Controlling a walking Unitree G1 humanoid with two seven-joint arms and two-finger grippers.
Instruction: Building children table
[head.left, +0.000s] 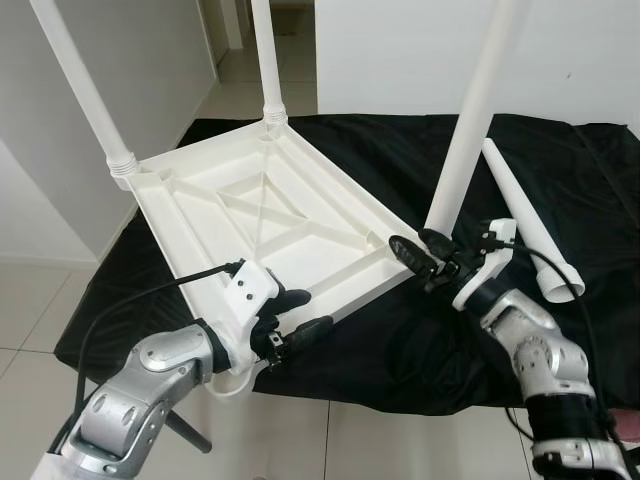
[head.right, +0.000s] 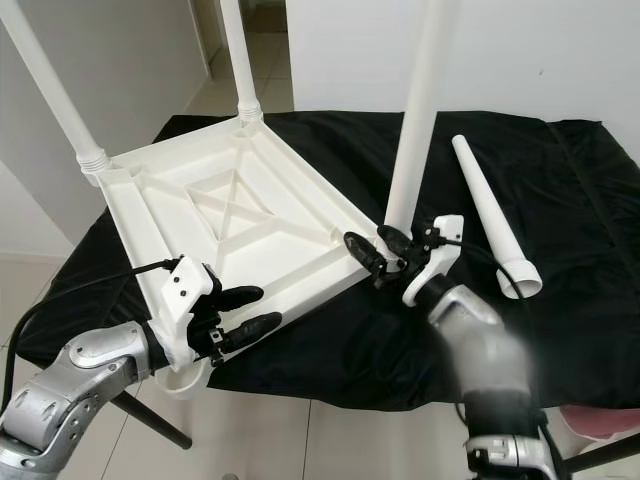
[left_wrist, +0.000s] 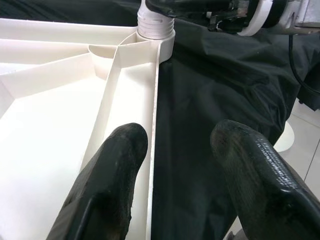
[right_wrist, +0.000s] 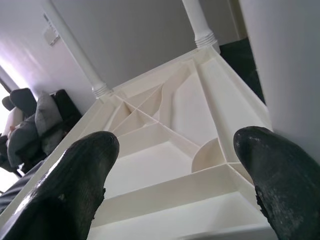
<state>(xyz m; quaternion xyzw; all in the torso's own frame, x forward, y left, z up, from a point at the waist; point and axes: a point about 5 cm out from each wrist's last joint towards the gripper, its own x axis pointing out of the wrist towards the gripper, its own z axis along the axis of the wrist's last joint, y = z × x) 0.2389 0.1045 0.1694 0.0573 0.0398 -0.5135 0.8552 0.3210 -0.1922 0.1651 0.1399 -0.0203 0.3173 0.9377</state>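
- Upside down, the white tabletop lies on a black cloth, tilted, its ribbed underside facing up; everything below is placed against it.
- At its far left corner a white leg stands screwed into a socket, and a second leg rises from the far corner beside it.
- At the near left corner the left gripper sits at the tabletop's edge — one black finger over the rim wall, the other outside it above the cloth, jaws apart with the rim between them; I cannot tell whether either pad presses the plastic.
- From the left wrist view the rim runs straight between the fingers toward the near right corner socket.
- At that near right corner a third leg stands upright in its socket.
- The right gripper is at the base of this leg, fingers spread but not around it; a firm grip cannot be confirmed.
- Well to the right of the tabletop — on the cloth — a fourth leg lies loose, its wide end nearest the robot.
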